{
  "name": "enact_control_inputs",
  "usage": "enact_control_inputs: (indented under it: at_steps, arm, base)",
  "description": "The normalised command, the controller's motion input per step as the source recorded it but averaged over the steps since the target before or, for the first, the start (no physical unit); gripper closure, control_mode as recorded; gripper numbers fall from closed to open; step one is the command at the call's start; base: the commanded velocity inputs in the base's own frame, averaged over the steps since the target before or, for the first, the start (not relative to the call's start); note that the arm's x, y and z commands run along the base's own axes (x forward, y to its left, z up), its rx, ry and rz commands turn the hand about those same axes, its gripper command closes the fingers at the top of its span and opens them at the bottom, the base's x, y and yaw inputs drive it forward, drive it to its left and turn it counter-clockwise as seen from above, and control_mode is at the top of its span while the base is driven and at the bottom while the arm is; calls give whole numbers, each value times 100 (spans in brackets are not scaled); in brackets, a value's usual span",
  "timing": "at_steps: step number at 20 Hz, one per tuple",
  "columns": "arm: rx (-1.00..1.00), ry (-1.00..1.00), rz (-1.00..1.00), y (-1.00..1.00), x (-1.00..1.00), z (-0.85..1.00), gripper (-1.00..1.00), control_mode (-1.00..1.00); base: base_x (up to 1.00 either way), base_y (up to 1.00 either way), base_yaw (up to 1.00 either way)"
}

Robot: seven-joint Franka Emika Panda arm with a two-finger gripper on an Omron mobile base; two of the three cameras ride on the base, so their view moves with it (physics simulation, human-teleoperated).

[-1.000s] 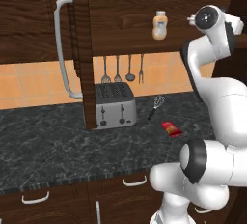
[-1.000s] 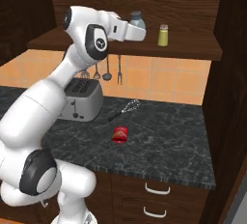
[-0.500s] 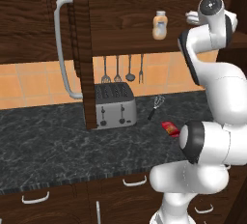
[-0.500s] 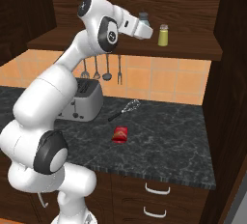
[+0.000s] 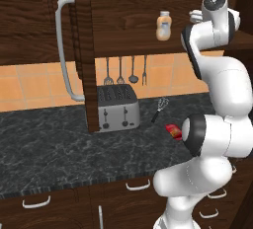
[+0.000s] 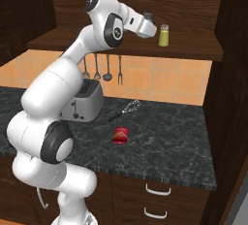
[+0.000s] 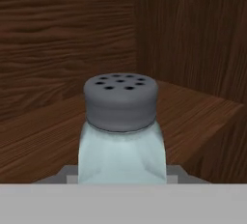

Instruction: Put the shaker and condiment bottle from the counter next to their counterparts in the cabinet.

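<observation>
Gripper (image 6: pixel 147 24) jaws clasp the pale shaker (image 7: pixel 121 126) over the cabinet (image 6: pixel 193 54) shelf; yellow-green shaker (image 6: pixel 164 35) at three o'clock. Next, probably: set it down beside that.

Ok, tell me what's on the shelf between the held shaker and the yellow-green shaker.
Nothing: in the right base view, only bare shelf separates the shaker from the yellow-green shaker.

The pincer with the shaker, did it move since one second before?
Yes. The pincer carried the shaker closer to the yellow-green shaker on the cabinet shelf.
</observation>
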Motion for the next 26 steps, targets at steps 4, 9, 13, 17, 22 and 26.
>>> enact_control_inputs:
  at_steps: [4,9,13,17,22,26]
  arm:
    - [0,0,0,0,13,-19,100,-100]
    - [0,0,0,0,19,-25,100,-100]
    - [0,0,0,0,24,-19,100,-100]
    - [0,1,0,0,34,-2,100,-100]
    - [0,4,0,0,27,0,100,-100]
    - [-1,0,0,0,27,-5,100,-100]
  base:
    - [0,0,0]
    - [0,0,0]
    - [0,0,0]
    - [0,0,0]
    - [0,0,0]
    - [0,0,0]
